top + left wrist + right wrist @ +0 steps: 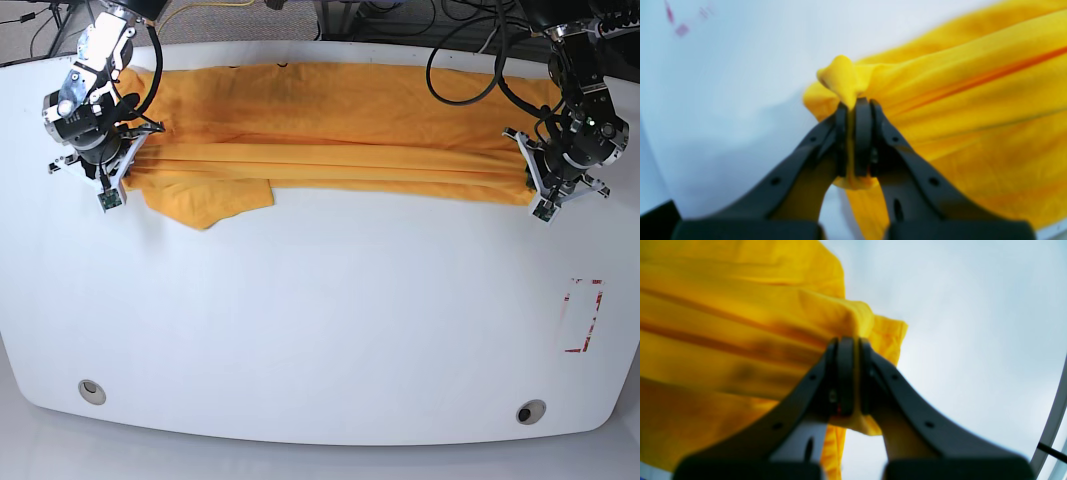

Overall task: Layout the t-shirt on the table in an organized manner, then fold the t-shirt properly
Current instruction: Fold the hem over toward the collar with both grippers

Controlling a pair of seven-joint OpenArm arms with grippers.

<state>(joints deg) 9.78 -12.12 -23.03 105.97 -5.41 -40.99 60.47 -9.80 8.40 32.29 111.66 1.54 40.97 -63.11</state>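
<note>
Yellow cloth: bunched tight in both clamps, no gap showing.
Left gripper: pinched shut on a t-shirt corner, 3 o'clock side in the base view.
Right gripper: same deal, clamped on the corner at 9 o'clock.
Shirt: stretched across the table at 12 o'clock, one flap sagging.
Progress: I'd say mid-layout, folding not started.
Around: red-taped rectangle at 4 o'clock, grommet holes near the front edge, nothing blocking.

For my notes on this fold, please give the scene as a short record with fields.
t-shirt: stretched between both grippers, long pleats, far half of table
table: white, near half bare
left gripper: shut on t-shirt
right gripper: shut on t-shirt
red-taped rectangle: uncovered, below left gripper in base view
</note>
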